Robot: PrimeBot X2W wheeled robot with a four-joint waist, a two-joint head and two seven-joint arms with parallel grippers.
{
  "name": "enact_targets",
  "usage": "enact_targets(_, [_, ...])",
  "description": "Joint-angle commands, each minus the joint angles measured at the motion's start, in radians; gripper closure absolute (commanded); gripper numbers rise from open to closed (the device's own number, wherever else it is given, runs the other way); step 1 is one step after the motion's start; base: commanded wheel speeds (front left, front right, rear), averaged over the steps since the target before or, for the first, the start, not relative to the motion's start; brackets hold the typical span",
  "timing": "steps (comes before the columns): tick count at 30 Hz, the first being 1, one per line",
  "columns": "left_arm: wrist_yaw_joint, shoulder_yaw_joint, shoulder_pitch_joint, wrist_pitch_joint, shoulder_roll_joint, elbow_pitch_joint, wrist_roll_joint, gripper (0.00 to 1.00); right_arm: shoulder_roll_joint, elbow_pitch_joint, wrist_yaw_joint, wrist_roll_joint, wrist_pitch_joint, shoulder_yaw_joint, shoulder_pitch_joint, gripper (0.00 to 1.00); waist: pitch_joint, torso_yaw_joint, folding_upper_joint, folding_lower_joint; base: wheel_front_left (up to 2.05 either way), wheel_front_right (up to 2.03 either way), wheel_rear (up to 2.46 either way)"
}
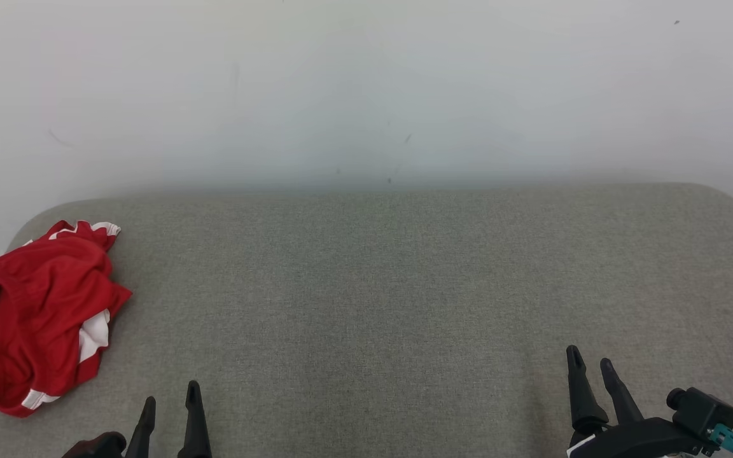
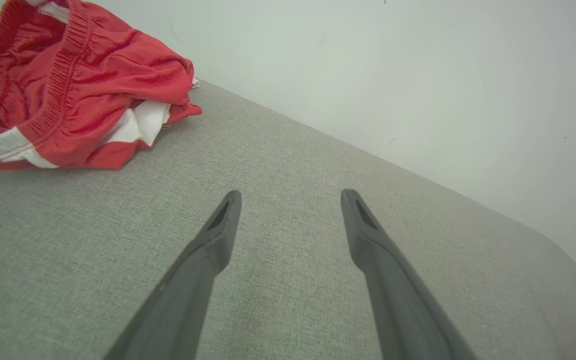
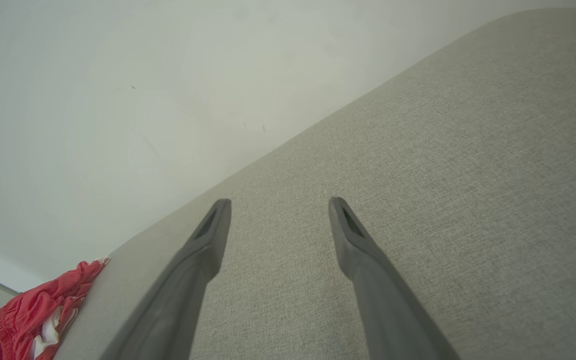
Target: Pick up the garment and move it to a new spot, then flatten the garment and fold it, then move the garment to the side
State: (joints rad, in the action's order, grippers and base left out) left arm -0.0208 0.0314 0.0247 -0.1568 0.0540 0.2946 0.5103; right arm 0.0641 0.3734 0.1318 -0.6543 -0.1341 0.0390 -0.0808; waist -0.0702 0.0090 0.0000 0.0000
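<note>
Red shorts (image 1: 35, 305) w/ white trim lie crumpled at the far-left edge of the grey cloth-topped desk (image 1: 373, 286), left part cut off by the frame. Left gripper (image 1: 171, 392) is near them, to their right and closer to the robot, not touching. Its jaws are apart, empty. Right gripper (image 1: 589, 355) is well apart on the opp. side, jaws parted, holding nothing. Small dark marks at the shorts' left hem, maybe a logo, too small to tell.
</note>
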Motion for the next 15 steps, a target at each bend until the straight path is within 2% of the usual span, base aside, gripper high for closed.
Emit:
enact_targets(1, [0.004, 0.002, 0.003, -0.009, 0.009, -0.005, -0.039, 0.00, 0.004, -0.008, -0.001, 0.035, -0.009, 0.002, -0.009, 0.00, -0.001, 0.001, 0.0000, 0.0000, 0.00, 0.00, 0.00])
enact_targets(15, [-0.006, 0.026, -0.001, -0.041, 0.027, -0.010, -0.196, 0.00, 0.001, -0.029, -0.001, 0.192, -0.012, 0.003, 0.016, 0.00, -0.006, 0.003, 0.0000, 0.0000, 0.00, 0.00, 0.00])
